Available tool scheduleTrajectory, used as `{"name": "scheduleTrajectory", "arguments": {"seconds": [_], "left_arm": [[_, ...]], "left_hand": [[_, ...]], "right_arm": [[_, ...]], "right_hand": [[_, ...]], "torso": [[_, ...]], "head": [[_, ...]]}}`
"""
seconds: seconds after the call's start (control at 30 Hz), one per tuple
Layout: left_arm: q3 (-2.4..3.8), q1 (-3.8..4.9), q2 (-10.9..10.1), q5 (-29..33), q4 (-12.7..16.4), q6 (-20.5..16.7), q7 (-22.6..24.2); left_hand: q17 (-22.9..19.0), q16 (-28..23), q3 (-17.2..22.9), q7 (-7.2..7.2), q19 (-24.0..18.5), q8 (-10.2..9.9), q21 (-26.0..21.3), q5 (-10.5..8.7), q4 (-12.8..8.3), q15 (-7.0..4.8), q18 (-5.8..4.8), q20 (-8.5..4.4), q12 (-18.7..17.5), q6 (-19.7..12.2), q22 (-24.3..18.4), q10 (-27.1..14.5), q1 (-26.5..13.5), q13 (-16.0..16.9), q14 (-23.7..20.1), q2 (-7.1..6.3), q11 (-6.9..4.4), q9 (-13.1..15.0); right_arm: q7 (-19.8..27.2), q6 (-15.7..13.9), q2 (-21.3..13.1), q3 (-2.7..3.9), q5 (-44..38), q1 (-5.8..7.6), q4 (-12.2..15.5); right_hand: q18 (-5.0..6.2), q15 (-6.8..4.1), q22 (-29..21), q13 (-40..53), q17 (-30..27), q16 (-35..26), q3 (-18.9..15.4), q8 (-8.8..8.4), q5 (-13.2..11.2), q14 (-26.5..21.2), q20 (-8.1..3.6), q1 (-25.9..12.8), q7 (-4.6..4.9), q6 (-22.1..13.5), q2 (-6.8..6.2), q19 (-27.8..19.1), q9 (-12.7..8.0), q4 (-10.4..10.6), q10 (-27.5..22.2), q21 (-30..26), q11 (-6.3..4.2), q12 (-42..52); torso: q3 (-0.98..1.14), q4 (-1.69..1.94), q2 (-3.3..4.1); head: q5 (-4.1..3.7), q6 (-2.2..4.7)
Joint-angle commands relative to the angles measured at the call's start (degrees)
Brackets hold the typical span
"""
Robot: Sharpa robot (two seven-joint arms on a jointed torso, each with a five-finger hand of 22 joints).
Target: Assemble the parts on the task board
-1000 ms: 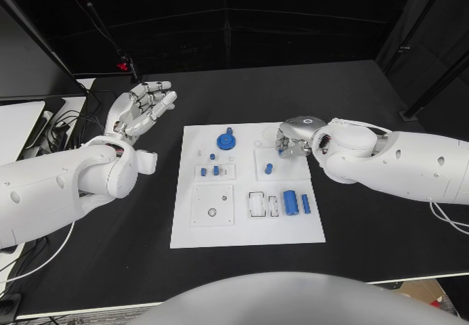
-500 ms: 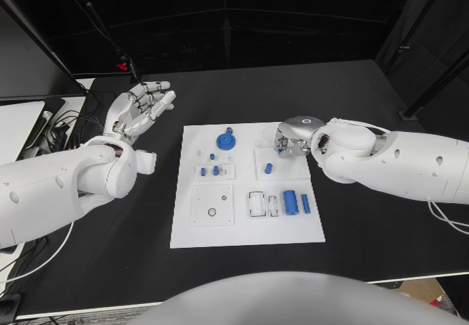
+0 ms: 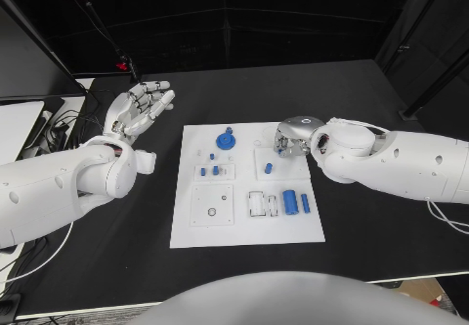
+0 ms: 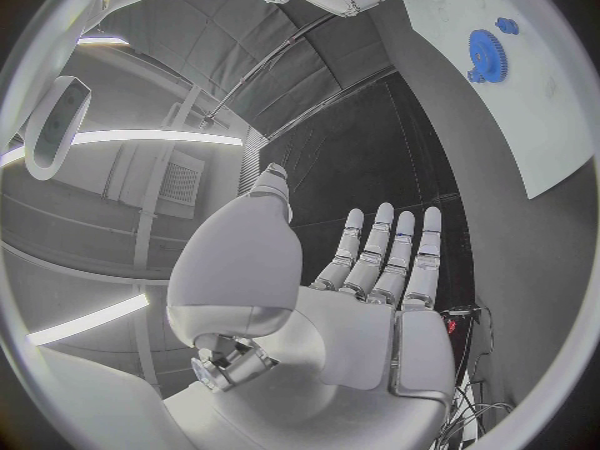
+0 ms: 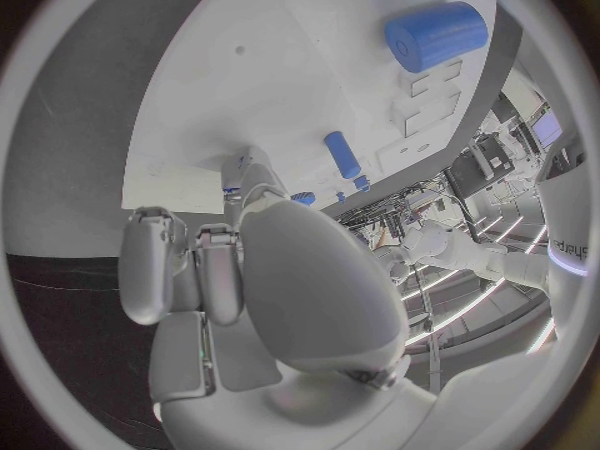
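The white task board (image 3: 245,227) lies mid-table. On it are a blue gear (image 3: 226,141), small blue pegs (image 3: 209,170), a single peg (image 3: 268,166) and two blue cylinders (image 3: 290,200) near the right edge. My right hand (image 3: 293,139) is curled down over the board's far right corner, fingertips pinching a small blue part (image 3: 283,150) at the board surface. In the right wrist view the hand (image 5: 250,260) hides most of that part; the big cylinder (image 5: 435,35) and peg (image 5: 340,153) lie beyond. My left hand (image 3: 141,105) is raised left of the board, fingers spread, holding nothing (image 4: 375,270).
A white block with a hole (image 3: 213,205) and an open white slot piece (image 3: 257,203) sit on the board's near half. Cables and a pale desk edge (image 3: 24,125) lie beyond the table's left side. Black table (image 3: 381,230) surrounds the board.
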Motion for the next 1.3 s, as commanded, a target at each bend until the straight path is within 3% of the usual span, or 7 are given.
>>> {"name": "scheduleTrajectory", "arguments": {"seconds": [0.03, 0.8, 1.3], "left_arm": [[0.06, 0.08, 0.02, 0.11, 0.00, 0.51, 6.45], [0.06, 0.03, -0.03, 0.11, -0.04, 0.60, 6.43], [0.06, -0.06, -0.05, 0.11, -0.13, 0.65, 6.38]], "left_hand": [[-0.19, 0.40, 0.34, 8.78, 0.32, 0.27, 0.07, -0.21, 0.00, 0.15, 0.24, -0.05, 0.42, -0.32, -0.03, -0.34, -0.10, -0.08, -0.43, 0.67, 0.02, -0.13], [-0.51, 0.72, 0.45, 8.78, 0.34, 0.45, 0.08, 0.12, -0.02, 0.16, 0.24, -0.05, 0.87, -0.40, -0.14, -0.58, -0.03, -0.15, -0.55, 0.89, 0.02, -0.22], [-0.51, 0.72, 0.45, 8.78, 0.34, 0.45, 0.08, 0.12, -0.02, 0.16, 0.24, -0.05, 0.87, -0.40, -0.14, -0.58, -0.03, -0.15, -0.55, 0.89, 0.02, -0.22]], "right_arm": [[-0.03, 0.83, -0.08, -0.26, 0.50, -0.26, 0.23], [2.87, -9.75, -2.49, -0.25, 1.69, -0.37, 2.92], [3.75, -12.95, -5.82, -0.15, 1.79, -0.30, 7.55]], "right_hand": [[0.35, -0.31, 10.48, 0.08, 8.96, -0.38, 0.42, 0.36, -0.08, 4.82, -0.34, 0.57, -0.02, 0.69, -0.01, 0.79, 0.05, 0.07, 0.57, -0.23, -0.01, -0.45], [0.39, -0.26, 10.39, 0.03, 8.03, -1.03, 0.97, -0.16, -0.05, 4.60, -0.33, -0.06, 0.05, 0.66, -0.59, 0.75, -0.06, 0.42, 0.43, -0.45, 0.14, -1.46], [0.37, -0.29, 10.43, 0.04, 8.25, -0.89, 1.32, -0.27, -0.03, 4.65, -0.34, 0.06, 0.06, 0.68, -0.53, 0.82, -0.08, 0.37, 0.42, -0.36, 0.13, -1.60]], "torso": [[0.01, 0.02, -0.01], [0.01, 0.00, 0.01], [0.01, -0.01, -0.05]], "head": [[-0.03, 0.01], [0.29, 0.13], [0.50, 0.15]]}}
